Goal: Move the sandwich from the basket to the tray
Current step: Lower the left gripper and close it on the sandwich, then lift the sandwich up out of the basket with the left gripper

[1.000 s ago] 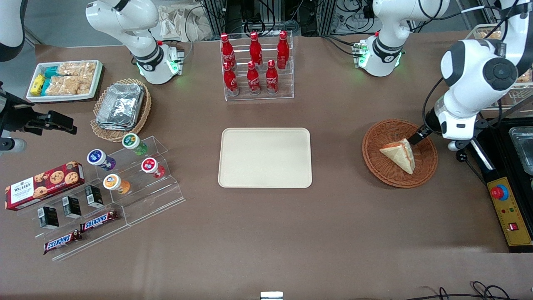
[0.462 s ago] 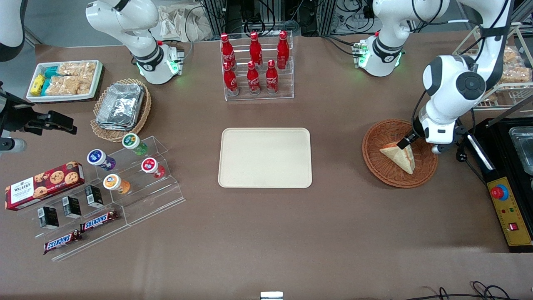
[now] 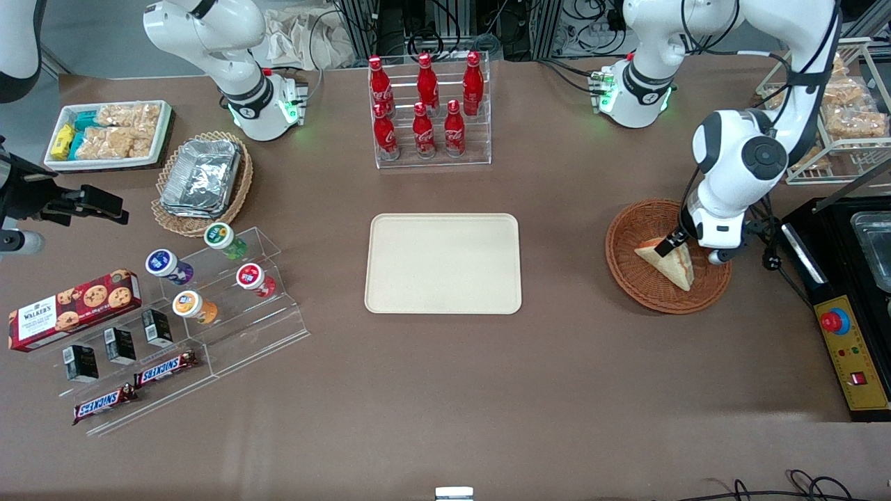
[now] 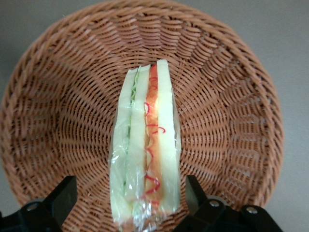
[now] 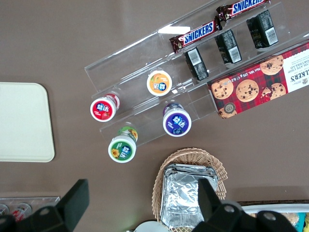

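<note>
A brown surface (image 3: 445,390) is seen from the front, with a cream-beige tray (image 3: 443,263) lying at the centre of the frame, nothing on it. At the right of the frame, toward the working arm's end, a round reddish-brown wicker basket (image 3: 630,275) is set well apart from the tray. Inside the basket a plastic-wrapped triangular sandwich (image 3: 669,261) is lying, its pale bread edged with red-orange and green filling. The left arm's tool (image 3: 674,243) is coming down over the basket, still above the sandwich. In the wrist view the tool (image 4: 130,200) is shown spread wide, one dark finger on each side of the sandwich (image 4: 145,150), with a gap between each finger and the wrapper; nothing is gripped. The sandwich is seen edge-on there, resting on the woven floor of the basket (image 4: 227,121). A clear rack of red cola bottles (image 3: 426,108) is placed farther from the camera than the tray.
</note>
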`<act>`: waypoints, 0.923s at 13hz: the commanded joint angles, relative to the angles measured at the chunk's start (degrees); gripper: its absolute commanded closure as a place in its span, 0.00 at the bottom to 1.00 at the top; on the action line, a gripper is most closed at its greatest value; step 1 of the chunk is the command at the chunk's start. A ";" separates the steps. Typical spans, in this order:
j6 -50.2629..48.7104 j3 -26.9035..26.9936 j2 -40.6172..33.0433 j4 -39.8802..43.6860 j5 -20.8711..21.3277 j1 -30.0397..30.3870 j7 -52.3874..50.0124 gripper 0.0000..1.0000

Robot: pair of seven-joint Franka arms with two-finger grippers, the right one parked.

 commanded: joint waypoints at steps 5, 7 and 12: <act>4.33 0.08 1.61 -0.69 0.87 0.26 -2.97 1.00; 2.32 0.00 0.03 -0.34 0.87 0.26 -2.63 1.00; -11.22 -0.18 -7.60 4.14 1.39 0.09 7.97 1.00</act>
